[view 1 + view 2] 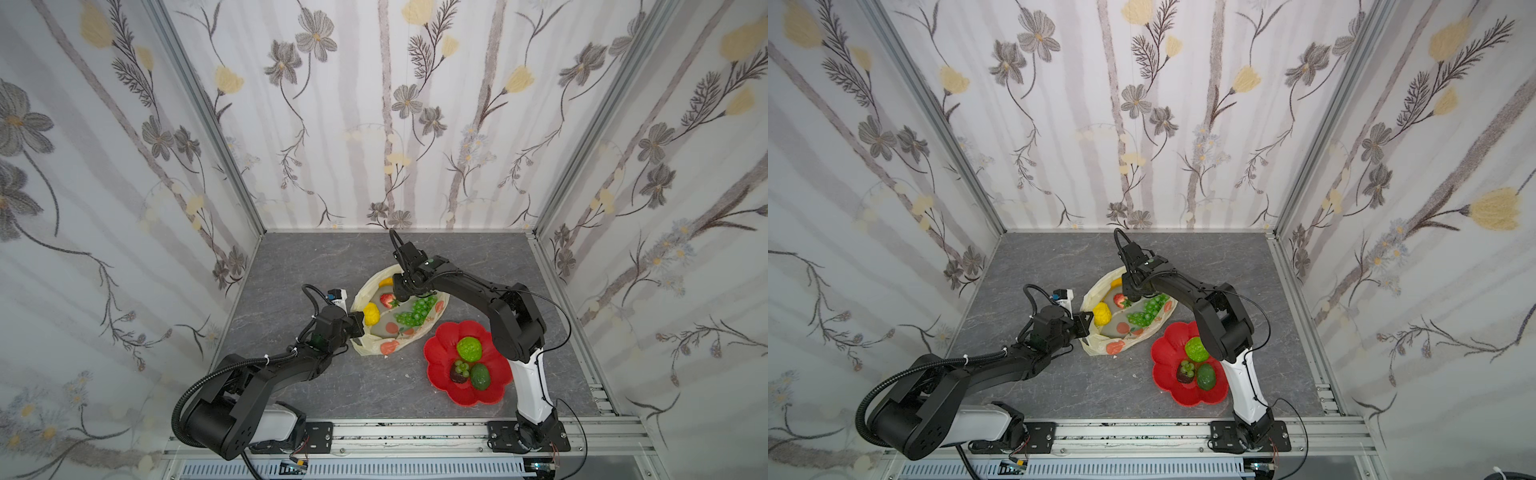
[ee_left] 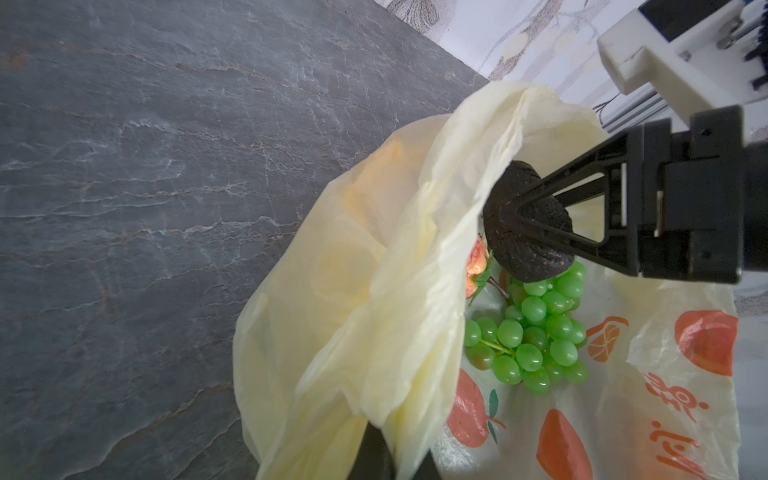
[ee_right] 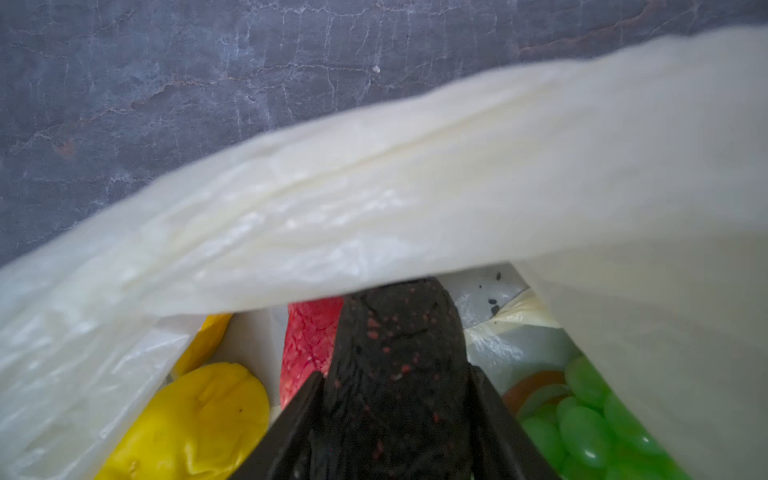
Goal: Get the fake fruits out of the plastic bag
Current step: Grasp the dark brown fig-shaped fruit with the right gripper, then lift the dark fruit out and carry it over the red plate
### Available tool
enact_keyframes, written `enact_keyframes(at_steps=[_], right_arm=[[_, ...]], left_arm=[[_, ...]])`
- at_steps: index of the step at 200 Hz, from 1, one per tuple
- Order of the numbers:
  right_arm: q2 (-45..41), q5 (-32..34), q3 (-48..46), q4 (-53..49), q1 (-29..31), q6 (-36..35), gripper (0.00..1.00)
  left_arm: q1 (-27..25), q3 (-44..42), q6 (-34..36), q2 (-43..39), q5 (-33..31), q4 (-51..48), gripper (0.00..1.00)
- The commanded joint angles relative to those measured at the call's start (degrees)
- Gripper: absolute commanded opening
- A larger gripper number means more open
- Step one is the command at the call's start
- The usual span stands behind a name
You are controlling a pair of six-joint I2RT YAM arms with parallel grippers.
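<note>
**Item:** plastic bag (image 1: pixel 376 348), pale yellow with orange-red fruit prints. It lies mid-table on the grey table (image 1: pixel 291 270), just beside the red dish (image 1: pixel 436 353). The mouth gapes upward. The bag is too crumpled to fix its long axis.

**In the bag:**
- grape bunch (image 1: pixel 415 312), long axis slanting from near-left to far-right in both top views
- strawberry (image 1: pixel 386 298), leafy cap turned toward the grapes
- yellow lemon (image 1: pixel 371 312), at the left rim
- second yellow fruit (image 1: pixel 386 281), at the far end (partly under plastic)
- blackish-brown fruit (image 3: pixel 399 332), oval, lying crosswise to the fingers in the left wrist view

**In the dish:**
- bumpy lime-green fruit (image 1: pixel 469 348)
- avocado (image 1: pixel 480 376), long axis running near to far
- dark fruit (image 1: pixel 457 377), with small green grapes (image 1: pixel 460 367) touching it

**Left gripper** (image 1: pixel 359 325): fully closed, pinching the bag's left rim, with that flap raised.

**Right gripper** (image 3: pixel 395 372): reaching down into the bag. The jaws are partly closed, with one finger against each side of the blackish-brown fruit.
</note>
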Motion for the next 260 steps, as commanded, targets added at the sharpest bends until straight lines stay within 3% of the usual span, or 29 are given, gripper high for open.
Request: enact_keyframes(at_steps=[1, 71, 136, 179, 240, 260], right_arm=[[-2.38, 0.76, -1.23, 1.53, 1.07, -0.56, 0.50], [-21.44, 5.45, -16.93, 7.15, 6.20, 1.76, 0.50], [-42.17, 10.28, -34.72, 10.49, 7.14, 5.15, 0.45], [-53.58, 14.30, -42.45, 9.10, 7.13, 6.66, 0.42], [-65.62, 14.33, -52.58, 5.24, 7.14, 11.66, 0.41], [-68.48, 15.13, -54.89, 2.77, 9.78, 13.47, 0.40]], left_arm=[[0.04, -0.06, 0.06, -0.37, -0.05, 0.22, 0.00], [0.03, -0.13, 0.08, -0.45, -0.30, 0.21, 0.00], [0.04, -0.07, 0.17, -0.42, -0.66, 0.14, 0.00], [0.00, -0.10, 0.20, -0.37, -0.91, 0.17, 0.00], [0.09, 0.03, 0.22, -0.02, -1.08, 0.17, 0.00], [0.12, 0.07, 0.18, 0.26, -1.12, 0.16, 0.00]])
